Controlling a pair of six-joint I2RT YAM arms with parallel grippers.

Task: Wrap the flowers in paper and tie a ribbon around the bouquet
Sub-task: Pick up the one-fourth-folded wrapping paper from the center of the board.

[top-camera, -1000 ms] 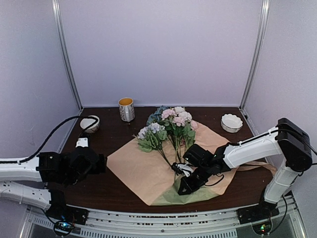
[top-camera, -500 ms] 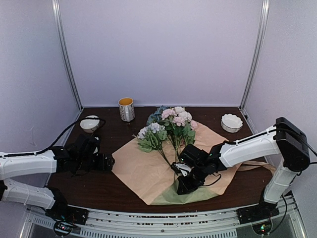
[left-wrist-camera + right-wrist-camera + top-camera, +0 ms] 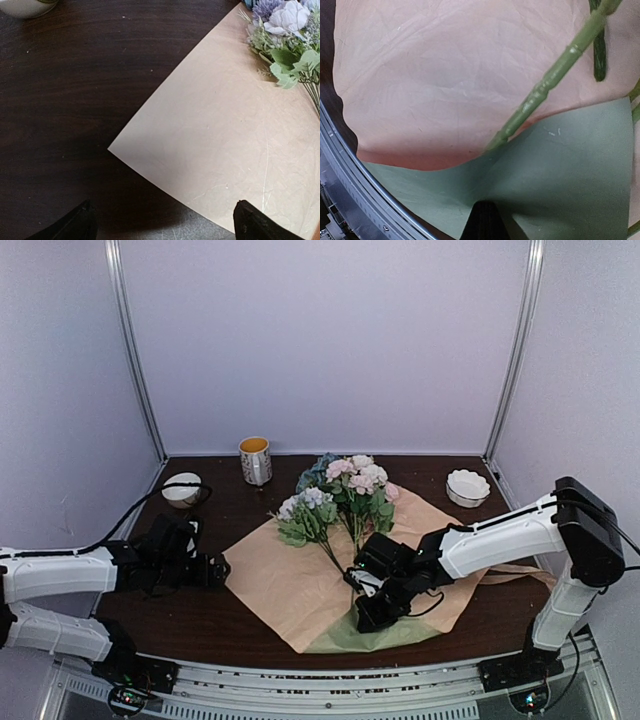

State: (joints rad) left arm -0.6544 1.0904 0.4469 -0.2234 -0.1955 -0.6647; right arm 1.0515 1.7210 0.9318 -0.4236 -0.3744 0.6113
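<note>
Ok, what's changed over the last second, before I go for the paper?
The left gripper dropped lower and edged slightly toward the left corner of the paper, jaws open, touching nothing yet. The right gripper crept slightly left, still shut on the paper's folded near corner. The flowers and mug stayed put.
</note>
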